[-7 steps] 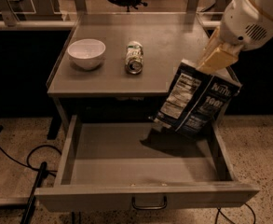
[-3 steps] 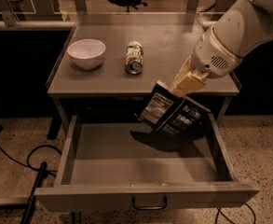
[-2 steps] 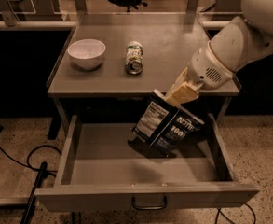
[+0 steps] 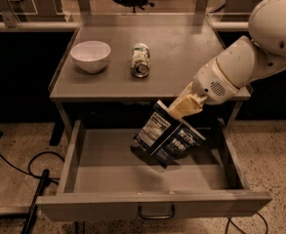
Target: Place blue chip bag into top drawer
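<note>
One blue chip bag (image 4: 169, 139), clamped by the pincer (image 4: 183, 107), is held tilted low within the open top drawer (image 4: 108, 172); if dropped aslant, it could be snagged under the desk (image 4: 191, 52).

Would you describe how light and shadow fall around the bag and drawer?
Camera view: dim light; the table shadows the rear of the top drawer; the blue chip bag, pinched at its top by the gripper over the drawer's right half, throws a shadow on the drawer floor.
</note>
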